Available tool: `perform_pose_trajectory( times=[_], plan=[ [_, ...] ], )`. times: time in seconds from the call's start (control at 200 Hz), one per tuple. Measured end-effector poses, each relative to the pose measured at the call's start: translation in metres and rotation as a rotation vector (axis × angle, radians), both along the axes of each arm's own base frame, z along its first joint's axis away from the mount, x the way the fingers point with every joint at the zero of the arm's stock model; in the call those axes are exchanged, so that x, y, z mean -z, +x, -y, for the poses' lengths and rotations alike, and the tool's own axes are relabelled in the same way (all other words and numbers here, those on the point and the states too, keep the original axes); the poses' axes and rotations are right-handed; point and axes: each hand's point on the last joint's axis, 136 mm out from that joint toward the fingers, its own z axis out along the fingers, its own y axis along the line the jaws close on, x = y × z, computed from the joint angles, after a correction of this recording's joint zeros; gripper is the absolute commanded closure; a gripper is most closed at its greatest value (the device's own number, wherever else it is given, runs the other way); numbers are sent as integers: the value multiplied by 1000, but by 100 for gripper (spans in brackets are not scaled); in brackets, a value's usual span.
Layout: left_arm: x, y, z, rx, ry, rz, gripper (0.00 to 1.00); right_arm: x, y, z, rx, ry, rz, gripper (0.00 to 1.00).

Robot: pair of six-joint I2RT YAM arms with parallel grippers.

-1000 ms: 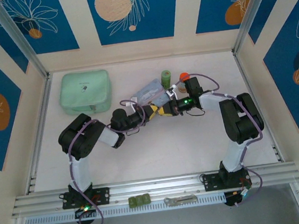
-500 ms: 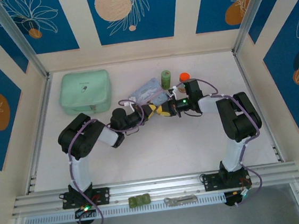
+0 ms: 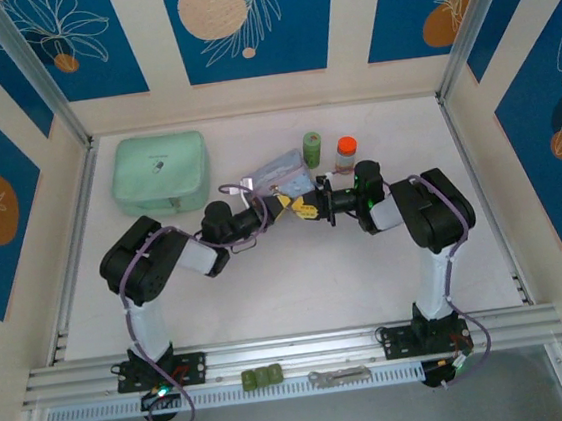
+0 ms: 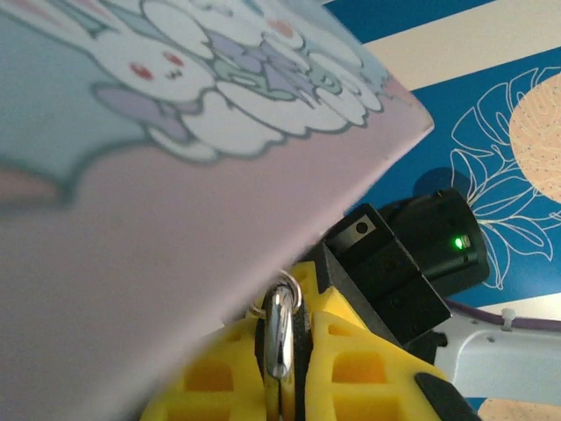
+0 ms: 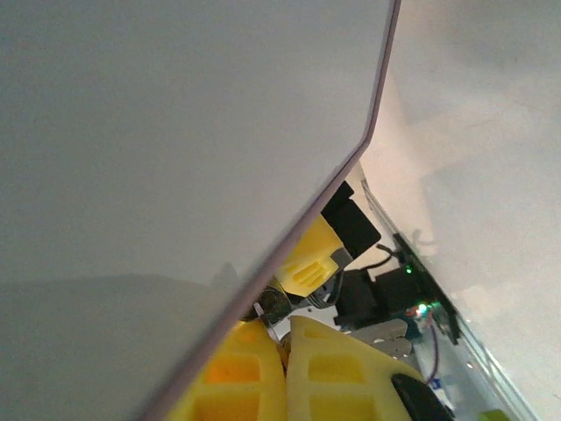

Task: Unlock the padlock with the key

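Claws of both arms meet at the near edge of a pale blue rectangular tin printed with white rabbits [image 3: 279, 173], which is tilted above the white tabletop [image 3: 298, 279]. The left gripper [image 3: 283, 206], with yellow ribbed fingers [image 4: 219, 377], is clamped on the small dark padlock with a silver shackle [image 4: 280, 326]. The padlock stands upright, and its top ring touches the tin's rim. The right gripper [image 3: 308, 209] faces it from the tin's right side, its yellow fingers [image 5: 333, 368] pressed together just below the tin's grey underside. A tiny silvery metal piece [image 5: 271, 306] shows at their tips against the rim; whether it is the key, or is held, cannot be told. A mint-green zipped fabric pouch [image 3: 160, 171] lies well left of the tin. A green cylinder [image 3: 312, 147] and an orange-capped bottle [image 3: 346, 149] stand just right of it.
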Motion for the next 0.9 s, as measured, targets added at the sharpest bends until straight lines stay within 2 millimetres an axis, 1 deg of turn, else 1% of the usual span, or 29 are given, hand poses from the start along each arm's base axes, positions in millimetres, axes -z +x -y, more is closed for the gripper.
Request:
perform_pose_trajectory(
  times=[0.11,0.25,0.34,0.42,0.54,0.63,0.755,0.9],
  plan=[
    [4,2,-9,-23,23,21,100,2,2,-11,73,8,-50,100],
    [-2,13,-22,-94,34,68,100,-3,14,-24,174,24,-62,100],
    [-4,18,-26,-126,37,86,100,-5,21,-26,224,31,-64,100],
    [-5,19,-26,-134,35,93,100,-7,22,-27,236,36,-66,100],
    [-4,21,-27,-143,36,86,100,-4,24,-27,241,40,-69,95],
    [0,21,-28,-147,42,78,100,0,24,-26,245,37,-84,89],
    [0,20,-27,-139,44,77,100,0,23,-26,248,41,-86,87],
    [1,17,-26,-123,45,79,100,-1,23,-26,248,46,-93,72]
  ],
)
